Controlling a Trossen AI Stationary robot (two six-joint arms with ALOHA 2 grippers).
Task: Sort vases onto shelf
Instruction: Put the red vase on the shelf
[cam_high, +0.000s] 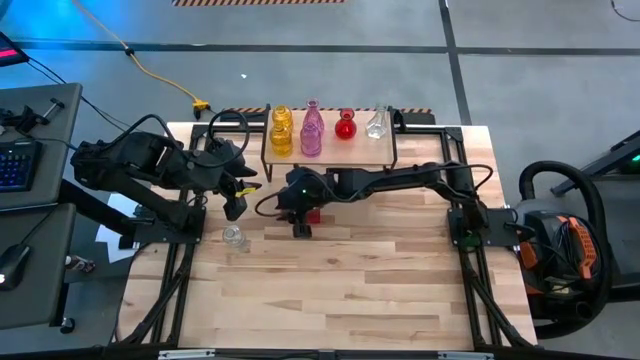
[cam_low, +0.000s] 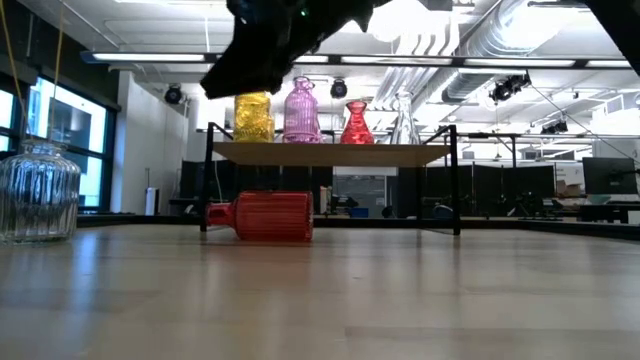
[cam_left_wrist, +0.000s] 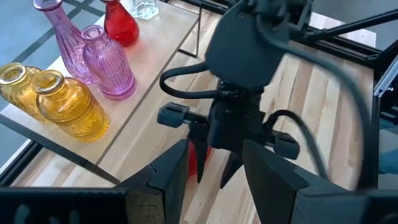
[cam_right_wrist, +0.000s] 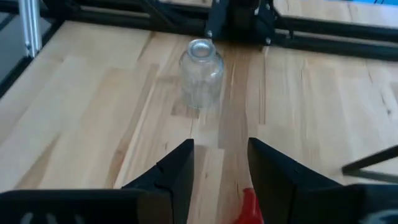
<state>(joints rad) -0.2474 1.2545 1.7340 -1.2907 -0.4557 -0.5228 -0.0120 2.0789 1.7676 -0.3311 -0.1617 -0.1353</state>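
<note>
The shelf (cam_high: 352, 150) stands at the table's far side and carries two yellow vases (cam_left_wrist: 65, 102), two pink vases (cam_left_wrist: 106, 68), one red vase (cam_high: 346, 125) and one clear vase (cam_high: 377, 122), all upright. A second red vase (cam_low: 262, 216) lies on its side on the table just in front of the shelf. A second clear vase (cam_high: 234, 237) stands upright on the table, left of centre. My right gripper (cam_high: 300, 228) hovers open above the lying red vase (cam_right_wrist: 249, 205), well clear of it in the low view. My left gripper (cam_high: 235, 207) is open near the shelf's left end.
Black frame rails run along the table's left and right sides. The right arm reaches across in front of the shelf (cam_left_wrist: 155, 118), close to my left gripper (cam_left_wrist: 214, 171). The near half of the butcher-block table (cam_high: 330, 300) is bare wood.
</note>
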